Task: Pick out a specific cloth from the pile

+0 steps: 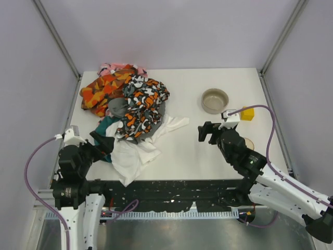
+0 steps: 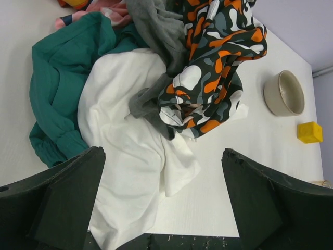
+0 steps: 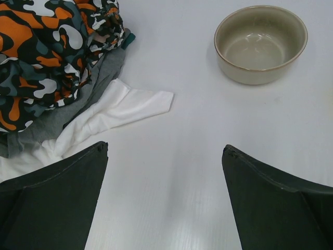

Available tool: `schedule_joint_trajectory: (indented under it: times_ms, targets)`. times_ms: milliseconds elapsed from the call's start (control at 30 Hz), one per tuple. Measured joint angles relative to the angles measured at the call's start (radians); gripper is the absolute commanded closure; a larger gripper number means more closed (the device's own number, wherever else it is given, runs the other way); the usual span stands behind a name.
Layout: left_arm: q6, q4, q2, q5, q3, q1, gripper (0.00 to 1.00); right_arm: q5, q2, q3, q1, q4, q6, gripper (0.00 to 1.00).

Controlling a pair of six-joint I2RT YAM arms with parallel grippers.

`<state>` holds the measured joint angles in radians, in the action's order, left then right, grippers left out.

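Item 1: the cloth, plain dark grey, is lying within the pile, showing at 12 o'clock from the left gripper, draping over the white cloth and tucking under the patterned cloth. Handling, judged: soft, light, limp, likely dragging neighbours when lifted. Best hold is looking like the bare grey fold at the patterned cloth's 9 o'clock side. The left gripper and right gripper are both gaping fully, holding nothing.

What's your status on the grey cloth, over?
Left end effector and right end effector open, empty. Grey cloth untouched, mostly covered. Patterned cloth draped over it.
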<state>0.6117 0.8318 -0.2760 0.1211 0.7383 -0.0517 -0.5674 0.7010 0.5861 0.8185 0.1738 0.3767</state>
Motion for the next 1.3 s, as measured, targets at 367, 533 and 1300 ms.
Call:
schedule_joint_trajectory:
  times_ms: [367, 533, 1300]
  targets:
    - [-0.015, -0.126, -0.248, 0.05, 0.023, 0.197, 0.0, 0.02, 0.028, -0.02, 0.0, -0.032, -0.01, 0.05]
    - [-0.082, -0.136, -0.529, -0.173, 0.198, 0.437, 0.0, 0.051, 0.044, -0.037, 0.0, -0.073, -0.024, 0.05]
    - [-0.272, -0.204, -1.383, -0.184, 0.499, 0.429, 0.8, 0.34, 0.697, 0.257, -0.023, -0.215, -0.035, 0.05]
